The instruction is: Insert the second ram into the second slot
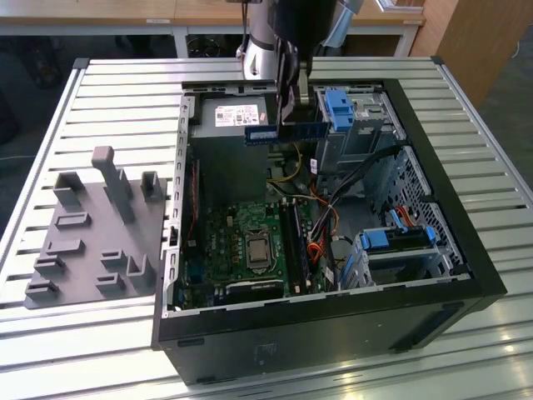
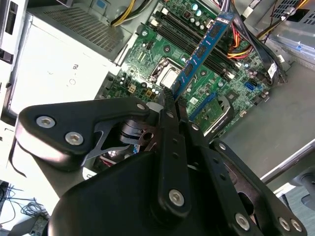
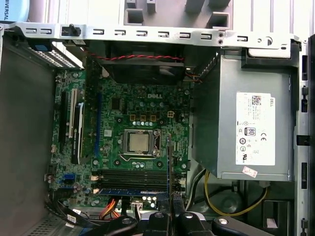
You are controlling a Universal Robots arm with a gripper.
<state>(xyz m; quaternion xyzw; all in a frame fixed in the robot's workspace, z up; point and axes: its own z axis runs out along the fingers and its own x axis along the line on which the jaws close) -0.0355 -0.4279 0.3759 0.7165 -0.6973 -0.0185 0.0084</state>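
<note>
Black jaws clamp the second ram (image 2: pixel 199 51) near its middle, holding the blue stick in the air above the open computer case (image 1: pixel 458 229), clear of the motherboard (image 3: pixel 113 123).

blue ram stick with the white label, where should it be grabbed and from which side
Grip the thin flat blue circuit-board ram stick near mid-length, with the pads on its two broad faces, coming down over its upper long edge, as the black gripper does here. It is thin and held level on edge, so this grip likely leaves the whole lower long edge free and the two ends balanced.
</note>
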